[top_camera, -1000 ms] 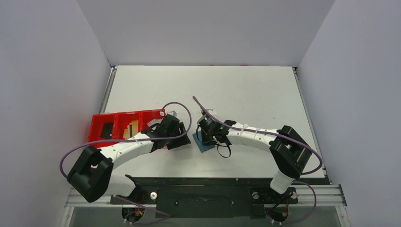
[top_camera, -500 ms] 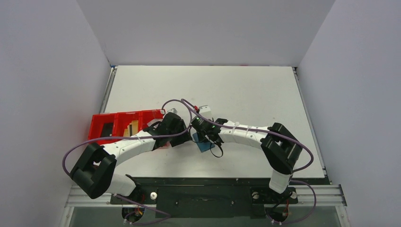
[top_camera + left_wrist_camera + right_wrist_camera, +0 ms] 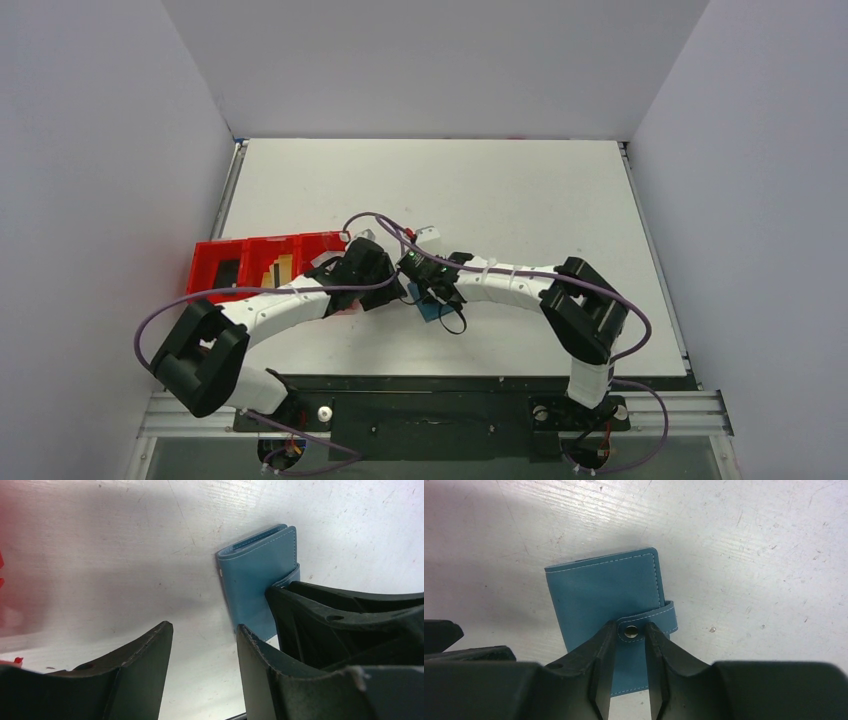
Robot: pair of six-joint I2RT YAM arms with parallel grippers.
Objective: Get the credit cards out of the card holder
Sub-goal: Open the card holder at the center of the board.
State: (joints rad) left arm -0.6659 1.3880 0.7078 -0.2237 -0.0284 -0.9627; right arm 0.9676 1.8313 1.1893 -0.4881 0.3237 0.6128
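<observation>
The white desk (image 3: 520, 200) carries everything. Both arms bend in toward its middle: the left arm (image 3: 270, 310) comes from the near left corner, and the right arm (image 3: 510, 285) from the near right. Their wrists sit just beside each other.

The red tray (image 3: 205, 262) lies left of centre, and the left arm's wrist crosses its right end. A dark card (image 3: 228, 272) shows in its left compartment. A tan card (image 3: 283, 268) shows in the middle one. Both are too small to make out further.

The left gripper (image 3: 204, 630) is moderately wide and holds nothing. Mostly bare desk shows between its fingers. The right gripper (image 3: 630, 630) is narrow, with only a slim gap between its tips. The tips stand over the holder, one on each side of the snap. I cannot tell whether they press on it.

The blue holder (image 3: 604, 590) lies flat on the desk, just right of the tray and between the two grippers. In the top view only a corner of it (image 3: 434, 310) shows below the right wrist. In the left wrist view it (image 3: 255, 575) sits just beyond the left gripper's right finger, with the right gripper covering its near edge.

It is closed. Its strap (image 3: 659, 617) wraps round from the right edge onto the face. The metal snap (image 3: 630, 630) sits at the strap's end.
</observation>
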